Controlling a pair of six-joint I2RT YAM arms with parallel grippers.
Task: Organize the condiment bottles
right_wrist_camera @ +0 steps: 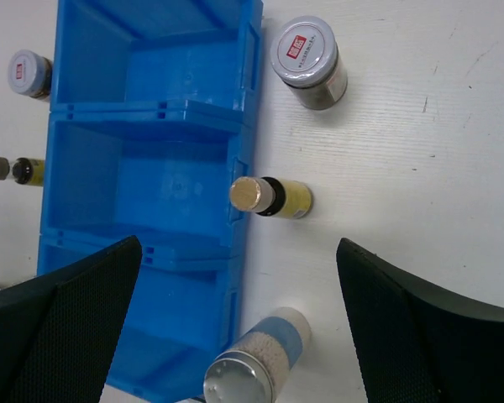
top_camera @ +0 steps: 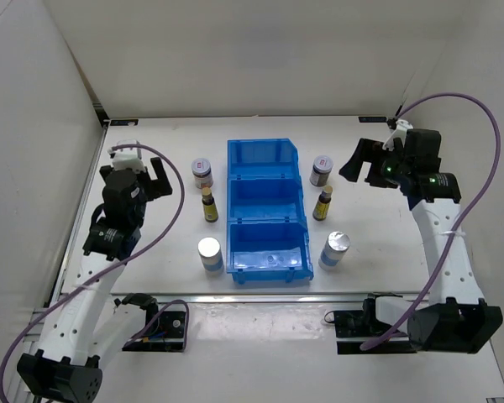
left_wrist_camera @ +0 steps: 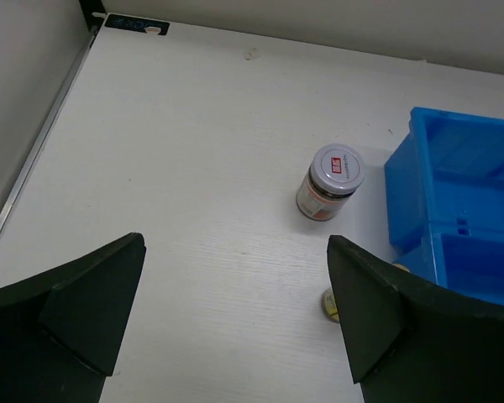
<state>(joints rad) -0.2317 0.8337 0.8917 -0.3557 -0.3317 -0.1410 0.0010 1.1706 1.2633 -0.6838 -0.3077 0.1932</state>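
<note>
Six condiment bottles (top_camera: 209,206) stand on the surface (top_camera: 151,143), three either side of the blue bin (top_camera: 265,143). The left pincer (left_wrist_camera: 235,269) and right pincer (right_wrist_camera: 239,260) gape, empty. Likely light, rigid, smooth-sided and tippy: best clasped mid-body, below the cap

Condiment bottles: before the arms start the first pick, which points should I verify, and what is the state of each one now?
1. Left gripper and right gripper open and empty: ok.
2. All three compartments of the blue bin free: ok.
3. Bottles on the left of the bin upright, namely left jar, left slim bottle, left cylinder: ok.
4. Bottles on the right upright, namely right jar, right slim bottle, right cylinder: ok.
5. Space between neighbouring bottles for the fingers: ok.
6. Caps closed tight: cannot tell.
</note>
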